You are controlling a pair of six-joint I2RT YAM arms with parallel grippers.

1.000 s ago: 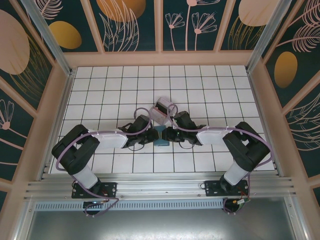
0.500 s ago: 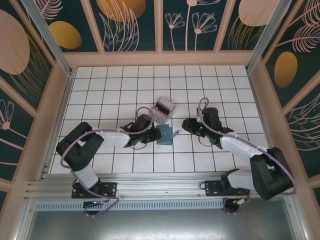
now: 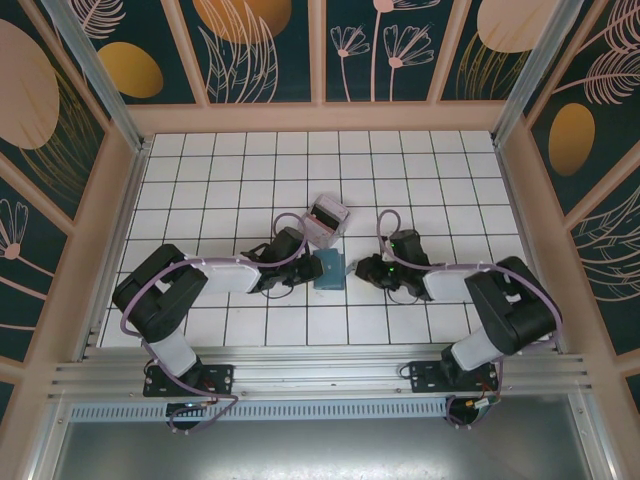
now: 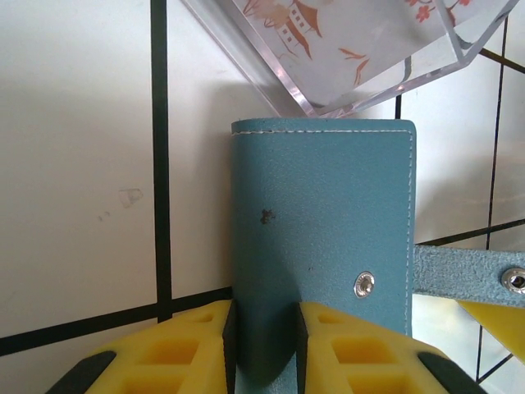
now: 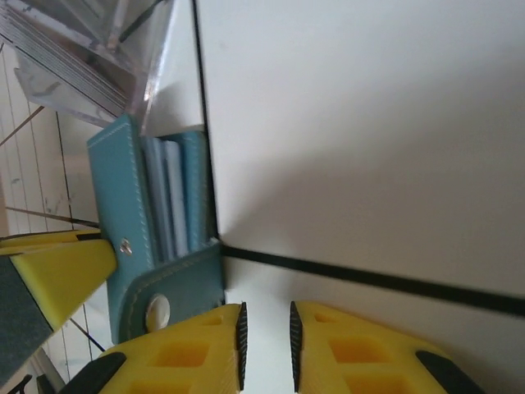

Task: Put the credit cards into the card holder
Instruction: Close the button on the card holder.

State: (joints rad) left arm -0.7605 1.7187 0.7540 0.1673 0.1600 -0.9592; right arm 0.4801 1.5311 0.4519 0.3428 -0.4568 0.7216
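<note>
Clamping the folded edge of the one flat teal-blue bifold card holder [image 4: 328,222], the left gripper [image 4: 264,349] has a yellow finger pressed on either side of it. Opposite, the right gripper [image 5: 264,349] sits just beside the holder's snap strap [image 5: 176,295], jaws drawn nearly together on nothing, over the white tiled table [image 5: 369,123]. The holder lies between the two grippers. It has a pebbled teal skin, pale stitching, one metal snap on its face and a second on the strap. Pale layers show edge-on inside; cards or pockets cannot be told apart. Beyond its far edge, one clear plastic box [image 4: 353,49] with pinkish printed contents.
</note>
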